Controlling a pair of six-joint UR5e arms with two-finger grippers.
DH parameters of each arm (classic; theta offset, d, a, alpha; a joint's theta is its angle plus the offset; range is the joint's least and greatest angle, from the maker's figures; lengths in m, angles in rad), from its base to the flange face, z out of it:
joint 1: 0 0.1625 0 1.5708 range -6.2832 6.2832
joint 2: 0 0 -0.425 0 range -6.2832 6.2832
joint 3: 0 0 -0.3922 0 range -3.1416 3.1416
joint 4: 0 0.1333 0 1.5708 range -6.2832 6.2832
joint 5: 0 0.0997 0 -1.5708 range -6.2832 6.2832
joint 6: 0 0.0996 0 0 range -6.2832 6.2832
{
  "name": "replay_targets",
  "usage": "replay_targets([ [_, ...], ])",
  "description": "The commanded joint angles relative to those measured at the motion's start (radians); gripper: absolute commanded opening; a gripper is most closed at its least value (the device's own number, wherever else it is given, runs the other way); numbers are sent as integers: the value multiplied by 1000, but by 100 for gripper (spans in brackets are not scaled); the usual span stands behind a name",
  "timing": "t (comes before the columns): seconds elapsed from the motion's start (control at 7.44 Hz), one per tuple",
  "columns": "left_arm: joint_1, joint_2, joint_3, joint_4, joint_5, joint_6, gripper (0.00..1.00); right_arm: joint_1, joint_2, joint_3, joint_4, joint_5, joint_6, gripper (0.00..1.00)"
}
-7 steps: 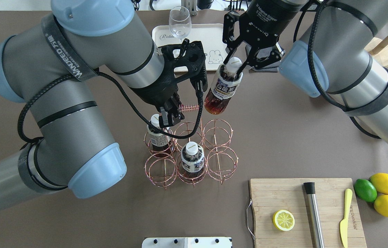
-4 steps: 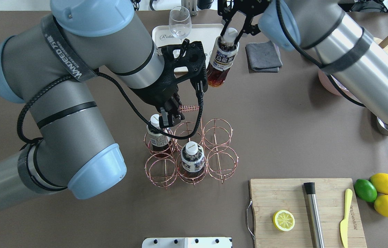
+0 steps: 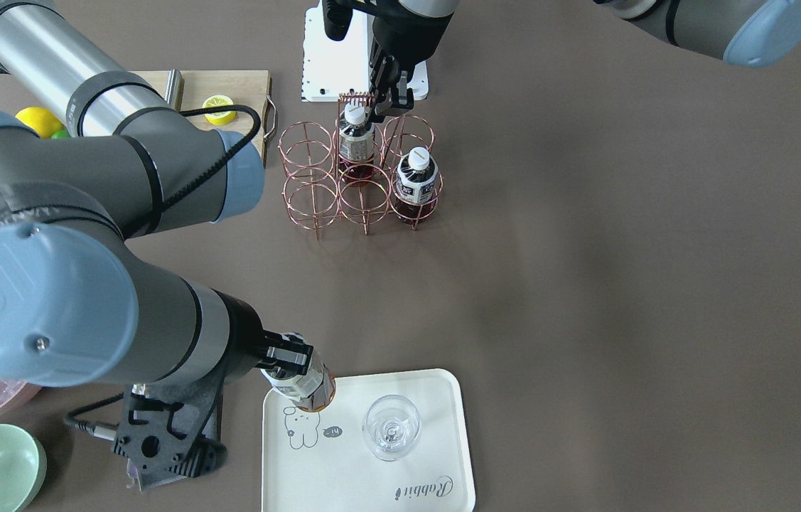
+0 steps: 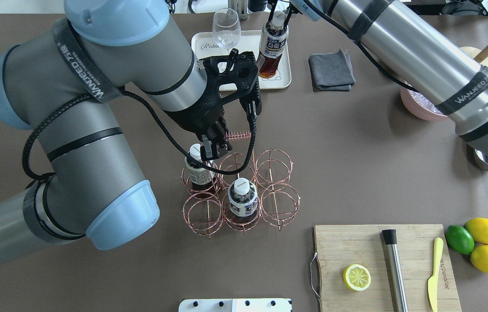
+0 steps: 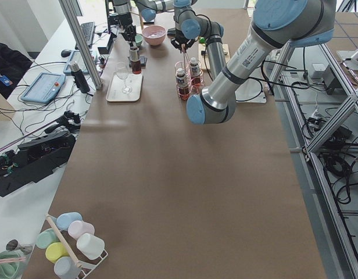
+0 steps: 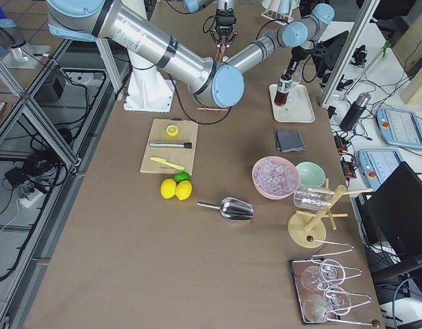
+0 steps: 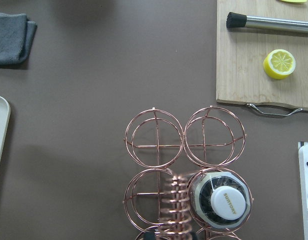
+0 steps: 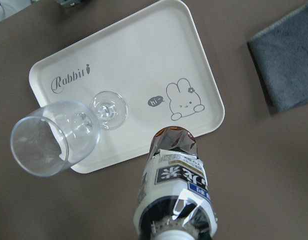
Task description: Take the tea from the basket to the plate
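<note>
**Tea hanging over plate corner, not released**

Right pincer is clamping the tea at the neck, holding it tilted over the plate corner by the rabbit print, the side nearest the gray cloth. The base is not touching the plate. Left pincer is closed on the basket handle, with two more bottles sitting inside. Risk: releasing while tilted, so the bottle is tipping off the rim onto the desk or knocking the glass.
</note>
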Motion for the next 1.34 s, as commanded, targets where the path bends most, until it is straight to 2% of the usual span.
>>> replay_targets([
  [0.0,-39,1,-18,8,-1,-2,0,-23,131,-275,137,-80,-151,0],
  [0.4,-110,79,-154,35,-17,-68,0,-25,134,-329,172,-116,-266,0],
  [0.54,-174,78,-198,105,-53,-68,0,-26,134,-331,172,-116,-275,0],
  [0.67,-241,91,-234,144,-94,-67,0,-31,134,-331,170,-116,-277,59],
  [0.81,-326,183,-269,144,-121,-58,0,-31,137,-329,166,-116,-295,100],
  [0.94,-462,247,-263,144,-159,18,0,-31,143,-324,163,-116,-309,100],
  [1.08,-575,354,-240,144,-188,180,0,-19,134,-296,143,-113,-324,100],
  [1.21,-675,410,-211,146,-188,265,0,-5,83,-175,73,-111,-338,100],
])
